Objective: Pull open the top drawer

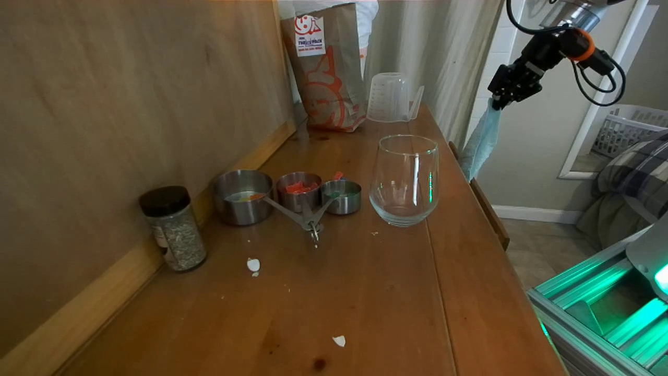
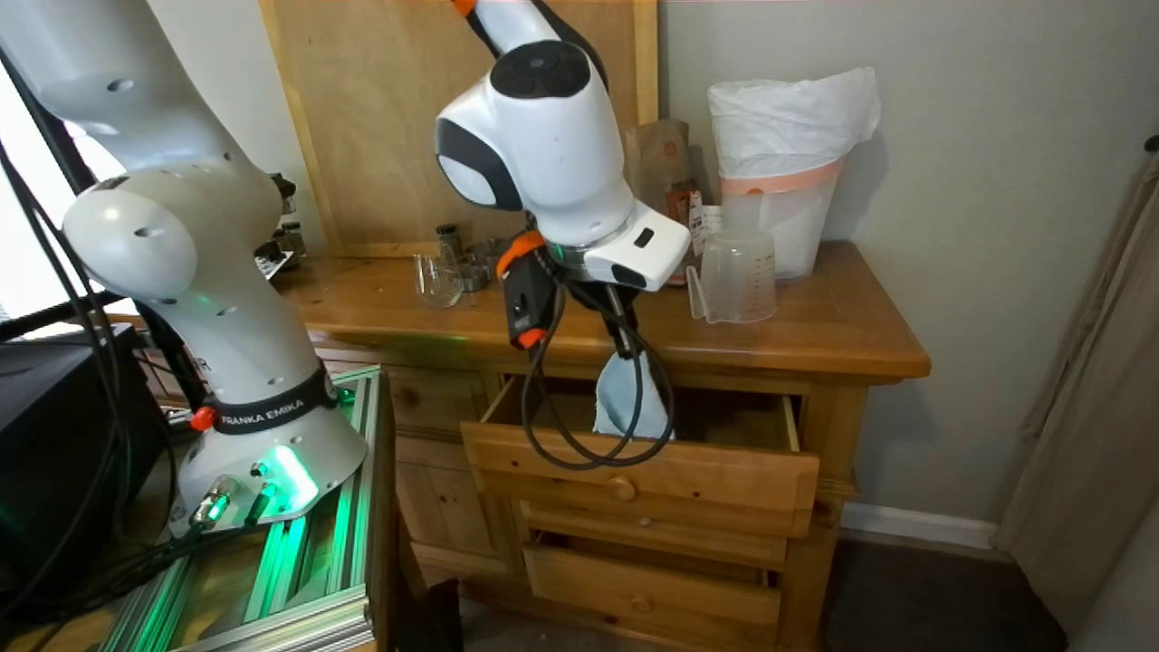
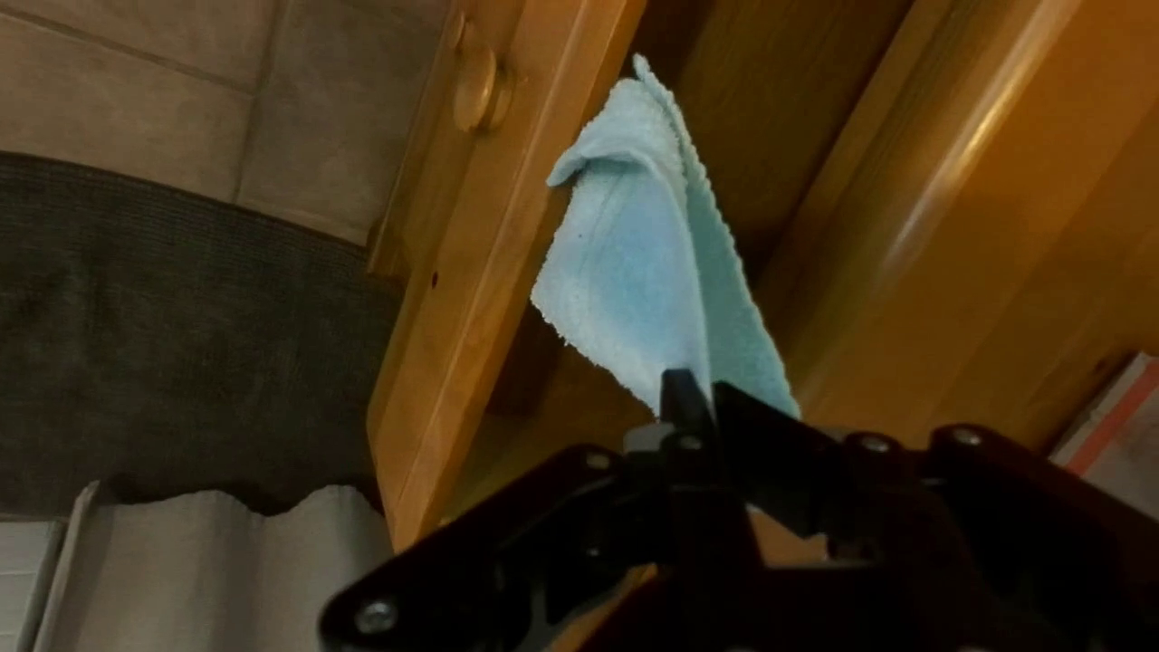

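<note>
a pale blue fabric cloth (image 3: 625, 263) hung over the open brown wooden top drawer (image 2: 724, 475).

the black two-fingered gripper (image 3: 704, 397) had its jaws nearly together, with the upper end of the cloth pinched between the tips, and the rest hung down at the drawer's opening; whether it touched the wood could not be told. the drawer, with a round wooden knob (image 2: 621, 489) on its front, stood well out from the brown wooden cabinet (image 2: 828, 435), and the gripper was apart from that knob. a brown wooden bottom drawer (image 2: 715, 618) was partly out as well. on the cabinet top in an exterior view stood a clear stemless glass (image 1: 404, 183), near three round silver metal measuring cups (image 1: 235, 210), and a brown paper bag with red print (image 1: 331, 78).
</note>
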